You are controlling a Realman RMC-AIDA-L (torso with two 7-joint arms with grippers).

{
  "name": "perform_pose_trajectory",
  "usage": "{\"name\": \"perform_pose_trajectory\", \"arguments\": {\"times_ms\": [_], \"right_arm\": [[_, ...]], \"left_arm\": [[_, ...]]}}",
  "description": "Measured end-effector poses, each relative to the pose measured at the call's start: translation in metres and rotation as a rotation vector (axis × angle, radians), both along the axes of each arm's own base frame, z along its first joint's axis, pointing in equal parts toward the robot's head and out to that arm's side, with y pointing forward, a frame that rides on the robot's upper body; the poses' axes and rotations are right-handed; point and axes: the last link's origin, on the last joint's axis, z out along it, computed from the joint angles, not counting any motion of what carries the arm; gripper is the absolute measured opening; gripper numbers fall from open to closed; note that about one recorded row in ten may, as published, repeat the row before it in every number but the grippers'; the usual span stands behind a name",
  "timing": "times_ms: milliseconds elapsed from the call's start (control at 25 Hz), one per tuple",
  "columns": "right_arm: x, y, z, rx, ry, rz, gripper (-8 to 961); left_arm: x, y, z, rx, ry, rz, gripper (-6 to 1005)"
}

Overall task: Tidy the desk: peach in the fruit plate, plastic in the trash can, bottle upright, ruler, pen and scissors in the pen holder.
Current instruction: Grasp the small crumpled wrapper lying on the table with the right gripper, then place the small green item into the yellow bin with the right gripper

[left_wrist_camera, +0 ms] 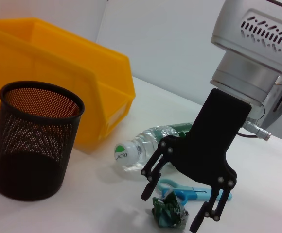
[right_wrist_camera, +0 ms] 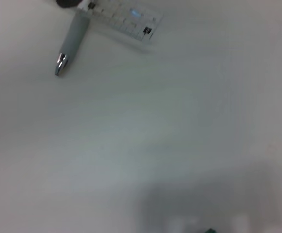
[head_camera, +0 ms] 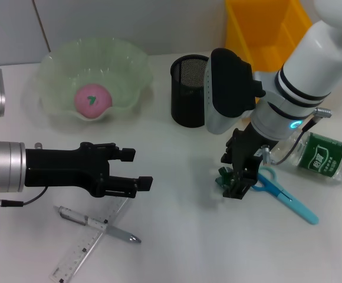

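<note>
1. Plastic [left_wrist_camera: 168, 211] — a crumpled green scrap — lies on the white desk [head_camera: 183, 247] to the right of centre, directly under the right gripper [left_wrist_camera: 176, 211]. The jaws stand wide apart, one finger on each side of the scrap, not closed on it. Judgement: the plastic-to-trash step is in hand, at the grasp.

2. Next move, as judged: lower the last bit, close on the scrap, lift, and carry it to the far yellow trash can [head_camera: 259, 29]. The scissors [head_camera: 283, 191] lie just right of the scrap; the closing fingers should stay clear of the handles.

3. Near left, the left gripper [head_camera: 137, 171] hangs above the desk with jaws parted and nothing between them. Below it the ruler [head_camera: 91, 244] and pen [head_camera: 97, 224] lie crossed.

4. Right, the bottle [head_camera: 321, 156] lies on its side, partly behind the right arm.

5. Far, the peach [head_camera: 92, 98] already sits in the fruit plate [head_camera: 130, 65]; the pen holder [head_camera: 186, 94] stands upright — nothing seen inside it.

6. Hidden: the trash can's interior; whether the fingertips touch the desk cannot be told.
</note>
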Motion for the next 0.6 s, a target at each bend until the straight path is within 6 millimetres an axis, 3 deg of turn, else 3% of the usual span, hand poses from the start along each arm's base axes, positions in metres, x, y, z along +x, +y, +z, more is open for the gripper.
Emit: {"name": "perform_pose_trajectory", "arguments": {"times_ms": [200, 600], "right_arm": [[0.0037, -0.0019, -0.0017, -0.017, -0.008, 0.015, 753], [-0.0020, -0.0009, 0.0019, -0.002, 0.017, 0.022, 537]], "left_arm": [[0.0002, 0.0005, 0.0004, 0.001, 0.000, 0.001, 867], [0.0012, 0.0012, 0.0006, 0.002, -0.002, -0.001, 867]]}}
